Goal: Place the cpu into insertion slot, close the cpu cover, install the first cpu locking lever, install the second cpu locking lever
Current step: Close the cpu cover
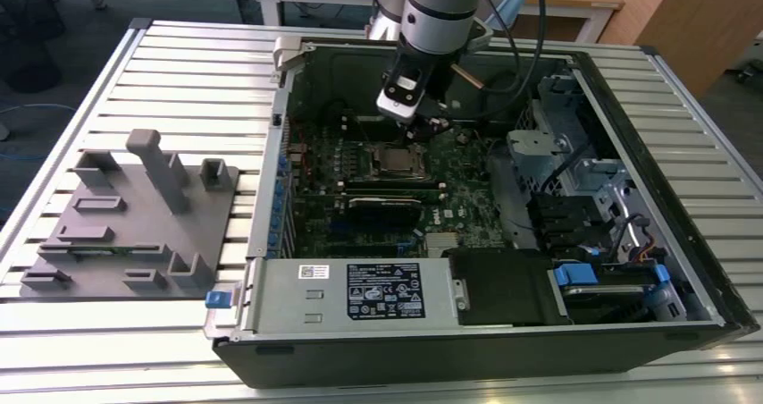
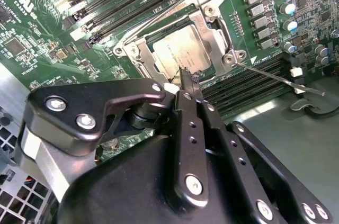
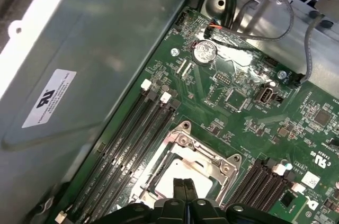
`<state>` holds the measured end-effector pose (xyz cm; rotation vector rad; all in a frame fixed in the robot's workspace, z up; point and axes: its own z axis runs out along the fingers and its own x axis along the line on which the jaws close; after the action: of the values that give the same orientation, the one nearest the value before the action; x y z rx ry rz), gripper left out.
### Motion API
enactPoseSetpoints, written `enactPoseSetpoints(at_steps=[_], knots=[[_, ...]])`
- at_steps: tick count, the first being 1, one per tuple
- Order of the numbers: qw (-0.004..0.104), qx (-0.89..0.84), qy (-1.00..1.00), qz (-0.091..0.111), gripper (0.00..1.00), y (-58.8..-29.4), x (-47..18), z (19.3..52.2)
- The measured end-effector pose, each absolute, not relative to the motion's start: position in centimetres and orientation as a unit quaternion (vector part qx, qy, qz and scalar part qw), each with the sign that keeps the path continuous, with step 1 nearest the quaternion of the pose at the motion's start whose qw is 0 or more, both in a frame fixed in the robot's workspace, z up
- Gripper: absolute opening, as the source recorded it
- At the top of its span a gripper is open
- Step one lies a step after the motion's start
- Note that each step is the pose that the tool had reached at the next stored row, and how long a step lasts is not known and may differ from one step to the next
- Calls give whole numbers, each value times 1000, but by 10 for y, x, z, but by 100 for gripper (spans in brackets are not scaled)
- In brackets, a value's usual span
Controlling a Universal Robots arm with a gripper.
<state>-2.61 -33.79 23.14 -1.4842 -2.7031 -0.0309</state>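
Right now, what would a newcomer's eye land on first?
The arm reaching down into the open computer case on the slatted table. In the second wrist view, its shut gripper points at the silver cpu, framed by the cpu cover.

A dull silver-grey cpu (image 2: 177, 49) shows inside a bright silver cover (image 2: 205, 23) on a green board (image 3: 198, 105) speckled with small grey and black parts. Black memory slots (image 2: 143, 1) make parallel stripes across the green, tipped with white clips (image 3: 146, 84). The gripper (image 2: 186, 80) is matt black, studded with silver screws. In the exterior view, a black case (image 1: 477, 364) stands on a pale grey table (image 1: 191, 64) ribbed with straight lines, alongside a plain grey fixture (image 1: 125, 225) and a blue tab (image 1: 217, 298).
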Motion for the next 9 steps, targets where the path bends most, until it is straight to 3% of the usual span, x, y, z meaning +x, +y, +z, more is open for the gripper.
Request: enactPoseSetpoints(at_steps=[9], knots=[[30,-470,-882,-11,10,-338,-26,231]])
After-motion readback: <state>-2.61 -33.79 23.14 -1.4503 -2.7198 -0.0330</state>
